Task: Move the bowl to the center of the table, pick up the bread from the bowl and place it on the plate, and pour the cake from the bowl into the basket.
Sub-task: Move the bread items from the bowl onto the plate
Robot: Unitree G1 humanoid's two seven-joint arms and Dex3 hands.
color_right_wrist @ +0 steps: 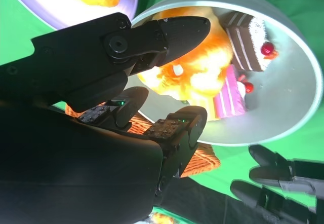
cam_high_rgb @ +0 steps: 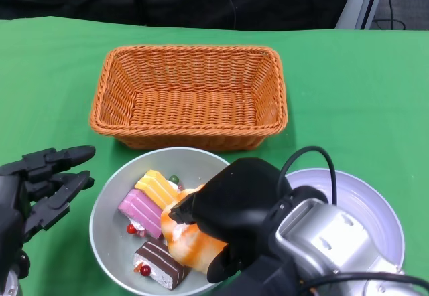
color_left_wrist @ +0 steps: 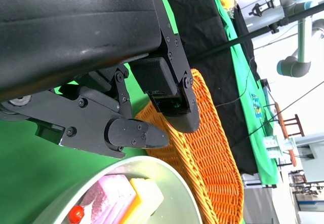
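Our right hand [cam_high_rgb: 231, 209] is spread over the bread [cam_high_rgb: 191, 239], not clamped — we should close on its middle; left hand [cam_high_rgb: 40, 182] empty, fingers apart.

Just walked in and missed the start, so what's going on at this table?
The robot's right hand is above the grey bowl, fingers open over the orange bread, not gripping it yet. Pink, yellow and chocolate cake slices lie beside it in the bowl. The left hand hovers open just left of the bowl, holding nothing. The white plate sits to the right, and the wicker basket behind the bowl has nothing in it.
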